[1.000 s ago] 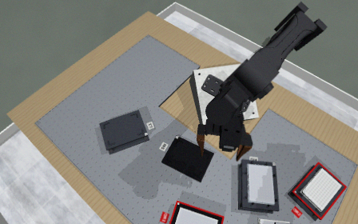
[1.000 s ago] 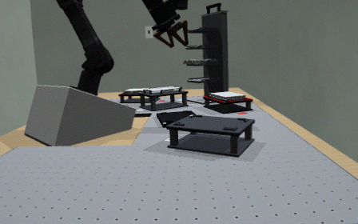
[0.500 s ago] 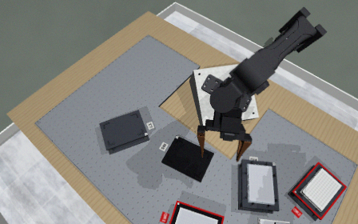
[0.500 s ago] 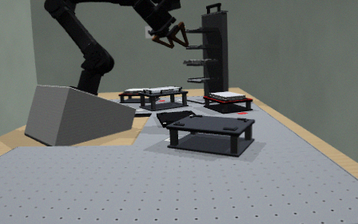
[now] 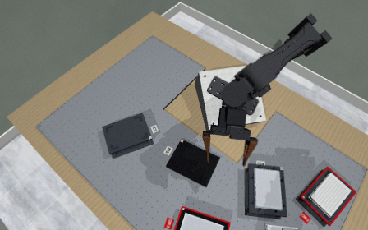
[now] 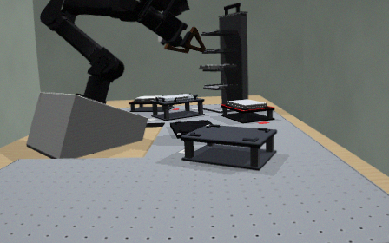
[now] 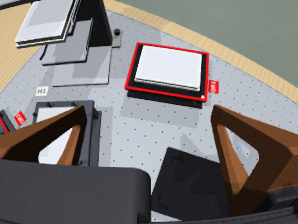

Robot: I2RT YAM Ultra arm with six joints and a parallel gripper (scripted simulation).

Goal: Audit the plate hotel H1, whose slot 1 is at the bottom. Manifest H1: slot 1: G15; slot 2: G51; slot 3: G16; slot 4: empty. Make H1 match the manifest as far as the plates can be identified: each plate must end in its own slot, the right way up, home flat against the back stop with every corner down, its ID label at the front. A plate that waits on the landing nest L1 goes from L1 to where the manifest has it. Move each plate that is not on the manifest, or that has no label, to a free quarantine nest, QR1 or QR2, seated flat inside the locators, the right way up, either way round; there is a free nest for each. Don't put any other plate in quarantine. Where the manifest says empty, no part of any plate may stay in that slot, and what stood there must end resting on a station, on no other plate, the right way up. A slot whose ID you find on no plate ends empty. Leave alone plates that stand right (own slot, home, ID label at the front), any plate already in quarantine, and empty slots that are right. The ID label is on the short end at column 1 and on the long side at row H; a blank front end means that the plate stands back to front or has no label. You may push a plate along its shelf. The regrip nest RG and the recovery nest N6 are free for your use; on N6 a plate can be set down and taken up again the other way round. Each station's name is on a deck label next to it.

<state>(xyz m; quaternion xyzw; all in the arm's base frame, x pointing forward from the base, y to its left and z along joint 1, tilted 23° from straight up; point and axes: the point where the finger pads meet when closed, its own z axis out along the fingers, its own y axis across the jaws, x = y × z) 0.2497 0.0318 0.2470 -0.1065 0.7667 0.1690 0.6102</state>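
My gripper (image 5: 227,162) (image 6: 186,43) (image 7: 148,112) is open and empty, held high above the deck between the arm base and the nests. The black plate hotel H1 (image 6: 234,56) stands beyond it, with grey plates (image 7: 49,19) showing on its shelves; I can read its deck label. A white plate (image 5: 268,188) (image 6: 174,97) lies on a black-framed nest (image 5: 249,194) in front of the hotel. A red-rimmed nest (image 5: 306,192) (image 6: 266,108) (image 7: 131,78) holds a white plate (image 5: 331,194) (image 6: 247,103) (image 7: 170,67). A second red-rimmed nest (image 5: 181,213) at the lower edge also holds a plate (image 5: 202,223).
A flat black pad (image 5: 192,162) (image 6: 189,127) (image 7: 189,180) lies below the gripper. An empty black raised nest (image 5: 126,134) (image 6: 230,138) stands further out. The grey wedge-shaped arm base (image 5: 210,88) (image 6: 82,123) sits on the wooden strip. Small deck labels (image 5: 167,149) lie beside the stations.
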